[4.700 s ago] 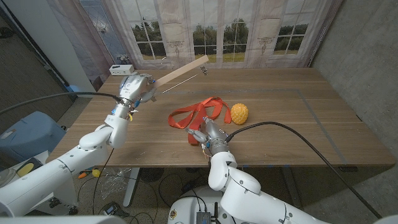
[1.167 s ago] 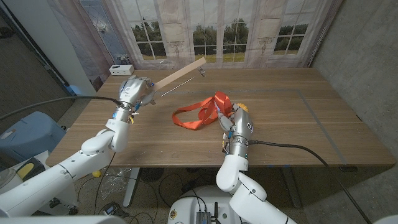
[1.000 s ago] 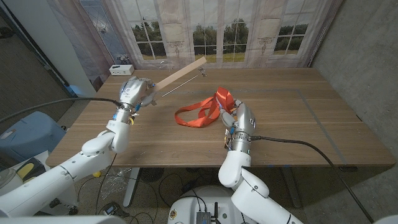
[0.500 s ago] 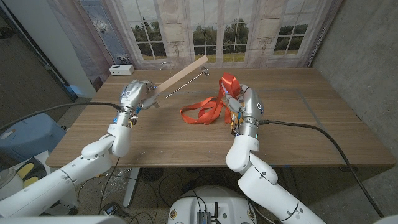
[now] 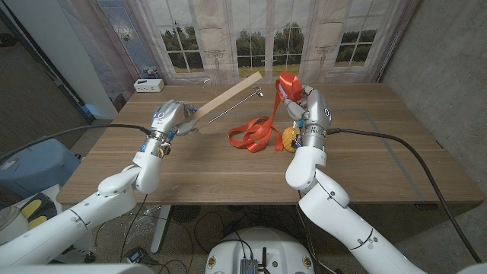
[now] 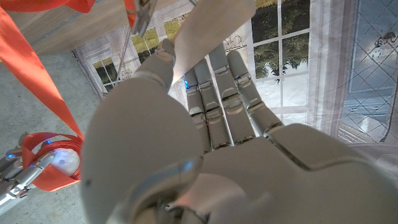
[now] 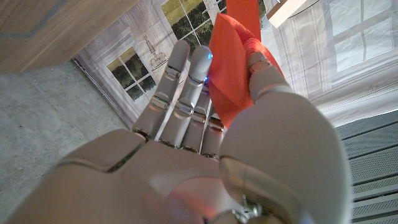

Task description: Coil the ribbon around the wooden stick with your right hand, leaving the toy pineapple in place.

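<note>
Now my right robot hand (image 5: 310, 108) grips the orange fabric ribbon (image 5: 257, 132) raised above the surface (image 5: 358, 160). My left robot hand (image 5: 172, 119) holds the pale wooden stick (image 5: 232, 90). Beside the ribbon sits the yellow toy pineapple (image 5: 290, 138).

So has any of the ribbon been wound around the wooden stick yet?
No, in the head view the ribbon hangs from the right robot hand beside the wooden stick, with no turn around it.

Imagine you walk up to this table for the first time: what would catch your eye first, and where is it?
The bright orange ribbon stands out most: the right hand holds one end of it up above the table's middle, the rest trailing down in loops. Next, the wooden stick, held slanting in the air by the left hand. A yellow toy pineapple peeks out on the table under the right arm.
</note>
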